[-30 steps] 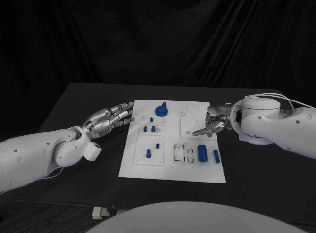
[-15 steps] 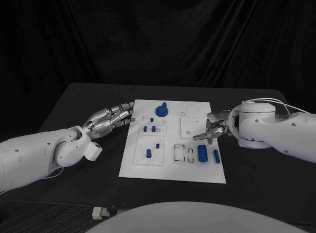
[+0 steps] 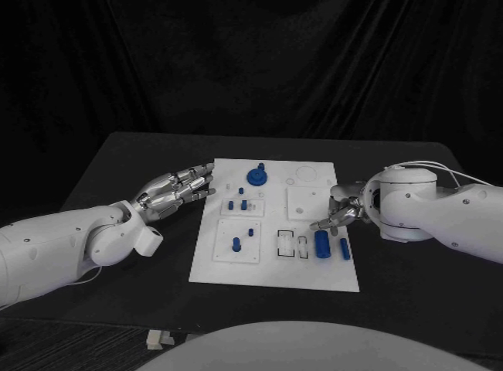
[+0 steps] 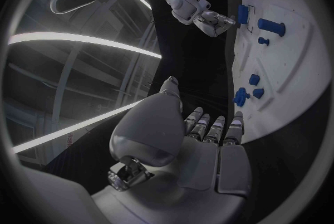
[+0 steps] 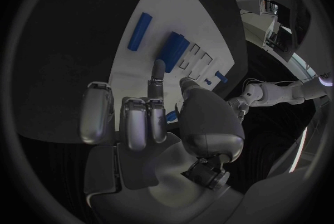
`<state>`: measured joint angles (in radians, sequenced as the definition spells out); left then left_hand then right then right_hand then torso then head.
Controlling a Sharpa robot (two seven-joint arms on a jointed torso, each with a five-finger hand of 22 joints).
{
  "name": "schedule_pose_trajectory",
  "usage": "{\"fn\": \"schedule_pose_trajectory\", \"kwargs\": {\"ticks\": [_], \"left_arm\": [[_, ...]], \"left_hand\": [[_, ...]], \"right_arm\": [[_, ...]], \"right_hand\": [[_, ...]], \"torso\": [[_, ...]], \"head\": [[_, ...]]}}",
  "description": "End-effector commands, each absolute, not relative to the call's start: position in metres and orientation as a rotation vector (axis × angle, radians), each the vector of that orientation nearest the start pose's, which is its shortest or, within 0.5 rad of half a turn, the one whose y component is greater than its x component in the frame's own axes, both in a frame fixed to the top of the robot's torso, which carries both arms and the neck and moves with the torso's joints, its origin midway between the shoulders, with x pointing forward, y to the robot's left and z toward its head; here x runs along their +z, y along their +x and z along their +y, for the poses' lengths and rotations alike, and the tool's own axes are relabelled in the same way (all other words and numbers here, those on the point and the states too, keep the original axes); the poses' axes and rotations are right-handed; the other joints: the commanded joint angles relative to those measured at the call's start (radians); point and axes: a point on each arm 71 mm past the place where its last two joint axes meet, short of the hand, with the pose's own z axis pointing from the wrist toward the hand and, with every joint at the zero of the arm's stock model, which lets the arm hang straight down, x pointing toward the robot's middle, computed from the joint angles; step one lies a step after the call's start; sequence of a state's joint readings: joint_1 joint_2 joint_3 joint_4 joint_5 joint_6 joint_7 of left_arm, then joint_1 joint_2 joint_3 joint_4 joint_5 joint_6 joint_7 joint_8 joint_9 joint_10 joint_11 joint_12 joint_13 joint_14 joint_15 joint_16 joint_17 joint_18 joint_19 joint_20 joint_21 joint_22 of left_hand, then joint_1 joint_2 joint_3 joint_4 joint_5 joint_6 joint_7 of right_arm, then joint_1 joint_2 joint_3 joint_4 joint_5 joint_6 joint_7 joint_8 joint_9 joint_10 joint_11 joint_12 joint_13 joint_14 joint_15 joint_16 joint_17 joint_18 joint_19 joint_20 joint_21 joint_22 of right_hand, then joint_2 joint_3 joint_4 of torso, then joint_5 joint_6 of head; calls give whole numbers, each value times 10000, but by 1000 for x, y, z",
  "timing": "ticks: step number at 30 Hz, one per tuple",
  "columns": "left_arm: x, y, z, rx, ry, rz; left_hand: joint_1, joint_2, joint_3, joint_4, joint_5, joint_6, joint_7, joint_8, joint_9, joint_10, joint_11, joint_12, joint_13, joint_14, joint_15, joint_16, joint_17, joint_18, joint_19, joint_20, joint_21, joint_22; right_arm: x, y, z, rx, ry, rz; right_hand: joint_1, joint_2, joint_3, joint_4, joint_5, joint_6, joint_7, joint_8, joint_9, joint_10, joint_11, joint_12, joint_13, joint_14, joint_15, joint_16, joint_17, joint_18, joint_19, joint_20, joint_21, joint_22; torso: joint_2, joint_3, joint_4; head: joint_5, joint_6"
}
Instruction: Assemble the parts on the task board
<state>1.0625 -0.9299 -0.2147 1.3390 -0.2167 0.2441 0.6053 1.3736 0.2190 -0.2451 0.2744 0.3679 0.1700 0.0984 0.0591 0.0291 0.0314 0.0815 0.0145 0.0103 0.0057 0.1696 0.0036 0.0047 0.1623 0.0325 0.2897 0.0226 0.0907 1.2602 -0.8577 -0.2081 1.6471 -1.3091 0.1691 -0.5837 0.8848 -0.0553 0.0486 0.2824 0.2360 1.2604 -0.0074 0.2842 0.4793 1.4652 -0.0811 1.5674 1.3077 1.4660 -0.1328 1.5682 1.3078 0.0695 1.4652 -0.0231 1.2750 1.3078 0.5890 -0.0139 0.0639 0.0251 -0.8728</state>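
Note:
The white task board (image 3: 273, 263) lies mid-table. On it a round blue part with a knob (image 3: 256, 178) sits at the far end, small blue pegs (image 3: 236, 205) below it, and another peg (image 3: 236, 244) nearer me. A thick blue cylinder (image 3: 321, 244) and a thin one (image 3: 344, 248) lie at the near right, also seen as the thick cylinder (image 5: 174, 45) and the thin one (image 5: 141, 30). My right hand (image 3: 338, 210) hovers just beyond them, one finger stretched toward them, the rest bent, holding nothing. My left hand (image 3: 179, 188) hovers open beside the board's left edge.
The black table (image 3: 129, 170) runs around the board on all sides. The left forearm (image 3: 84, 239) lies over the table's near left. The right arm's bulky wrist (image 3: 429, 209) sits over the table right of the board.
My right hand has slid nearer along the board's right side, toward the two blue cylinders. The left hand has stayed put.

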Motion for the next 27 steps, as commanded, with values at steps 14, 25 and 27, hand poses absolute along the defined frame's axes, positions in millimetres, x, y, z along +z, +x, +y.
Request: {"fn": "schedule_pose_trajectory", "kwargs": {"ticks": [14,25,27], "left_arm": [[-295,435,282,-17886,-9412,17411],[-296,434,283,-17879,-9433,17443],[-296,434,283,-17880,-9436,17449]], "left_hand": [[84,51,11,-54,52,18,90,67,7,25,103,91,23,27,-7,45,-2,108,-15,3,-26,20],[90,57,14,-62,56,15,100,69,6,72,159,123,38,26,-20,46,-2,115,-10,4,-23,28],[90,57,14,-62,56,15,100,69,6,72,159,123,38,26,-20,46,-2,115,-10,4,-23,28]], "right_arm": [[-259,430,-204,1440,-1704,23712],[-268,427,-200,1450,-1765,23830],[-270,427,-199,1441,-1773,23850]], "right_hand": [[-5,-88,-287,54,-338,-540,247,-647,-210,1056,283,34,2631,1009,232,-65,2473,-63,106,226,-57,1787],[-21,-140,-330,35,-713,-466,255,-713,-162,1056,300,34,2631,983,252,-132,2364,-10,31,267,-283,1719],[108,-158,-303,1,-669,-474,258,-740,-144,1056,302,34,2631,979,254,-144,2345,-5,25,271,-307,1711]], "torso": [[-1,-3,-5],[-4,-2,-1],[-2,-2,1]], "head": [[69,2],[91,2],[87,2]]}}
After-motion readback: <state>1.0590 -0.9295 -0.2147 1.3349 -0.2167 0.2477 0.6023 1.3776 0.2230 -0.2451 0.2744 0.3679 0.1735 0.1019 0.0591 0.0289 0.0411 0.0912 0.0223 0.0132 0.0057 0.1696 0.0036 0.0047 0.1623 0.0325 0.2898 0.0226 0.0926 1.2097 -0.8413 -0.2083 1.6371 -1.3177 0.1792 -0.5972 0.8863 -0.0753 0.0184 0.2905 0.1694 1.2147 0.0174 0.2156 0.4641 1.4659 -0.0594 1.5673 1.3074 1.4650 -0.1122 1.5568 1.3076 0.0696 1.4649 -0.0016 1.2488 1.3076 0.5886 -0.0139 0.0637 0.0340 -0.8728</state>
